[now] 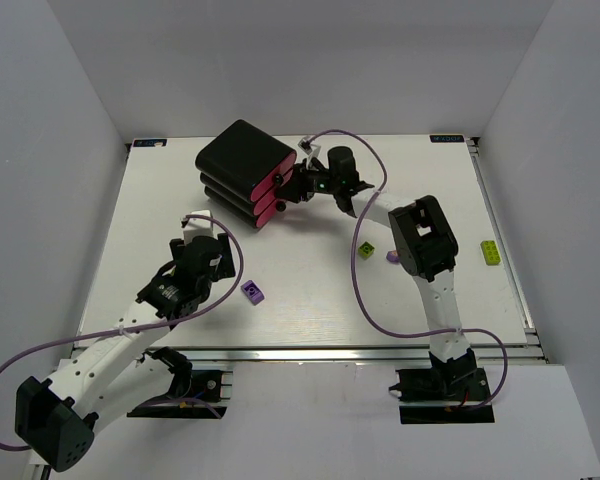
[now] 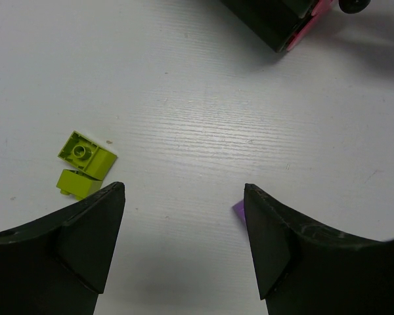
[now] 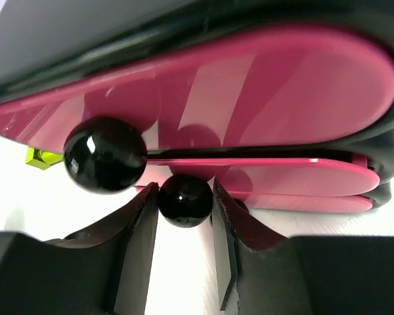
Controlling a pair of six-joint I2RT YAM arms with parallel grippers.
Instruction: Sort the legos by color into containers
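The drawers (image 1: 242, 170) hide their contents. The right gripper (image 3: 184, 190) clamps one knob (image 3: 184, 205); the left gripper (image 2: 184, 190) hangs spread wide, holding nothing.

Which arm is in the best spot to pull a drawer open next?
Right. The right gripper sits at the drawers, fingers closed on a knob. The left gripper hangs open over the table, away from them.

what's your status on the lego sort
Left gripper open, empty, by yellow-green legos. Right gripper shut on a drawer knob. Purple lego loose on the table; nothing blocking the drawers.
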